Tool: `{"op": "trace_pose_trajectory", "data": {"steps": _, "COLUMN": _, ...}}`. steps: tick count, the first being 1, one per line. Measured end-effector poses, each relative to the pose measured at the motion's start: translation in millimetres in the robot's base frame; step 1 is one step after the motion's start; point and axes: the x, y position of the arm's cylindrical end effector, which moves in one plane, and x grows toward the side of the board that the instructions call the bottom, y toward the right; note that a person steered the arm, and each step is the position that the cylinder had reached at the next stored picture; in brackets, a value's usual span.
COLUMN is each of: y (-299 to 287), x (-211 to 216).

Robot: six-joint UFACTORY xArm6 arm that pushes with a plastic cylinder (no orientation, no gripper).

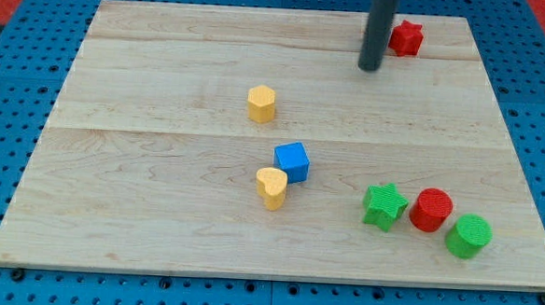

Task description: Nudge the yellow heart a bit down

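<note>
a pale wooden board (156, 240) fills the view, resting on a blue pegboard surface (13, 111), and on it we count 7 small blocks. our dark rod comes down from the view's top, and my tip (370, 68) rests on the wood near the top right, just left of the red star block (407, 37) and, as far as we can tell, not touching it. being a plain rod, it has nothing to open or close and holds nothing; it touches only the board.

the yellow heart (272, 187) sits below the middle of the board, its upper right side touching or almost touching the blue cube (293, 161). a yellow hexagonal block (262, 104) stands apart above them. at the lower right, a green star (384, 205), a red cylinder (431, 209) and a green cylinder (469, 236) form a close row.

we judge the approach step to be in hand: my tip is well apart from the heart, so no nudge has begun. the next move calls for bringing the tip to the heart's upper edge, threading between the hexagon and the cube, then pressing gently toward the view's bottom. the cube crowding the heart's upper right leaves little room there, so coming in from the upper left looks safer.
</note>
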Motion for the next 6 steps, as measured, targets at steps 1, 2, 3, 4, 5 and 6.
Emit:
{"op": "trace_pose_trajectory", "data": {"steps": 1, "y": -39.2, "x": 89.7}}
{"op": "trace_pose_trajectory", "data": {"steps": 2, "y": -53.7, "x": 115.8}}
{"op": "trace_pose_trajectory", "data": {"steps": 3, "y": -62.9, "x": 120.9}}
{"op": "trace_pose_trajectory", "data": {"steps": 4, "y": -112.9, "x": 156.4}}
{"op": "trace_pose_trajectory", "data": {"steps": 5, "y": -131.2, "x": 149.0}}
{"op": "trace_pose_trajectory", "data": {"steps": 6, "y": -139.9, "x": 112.3}}
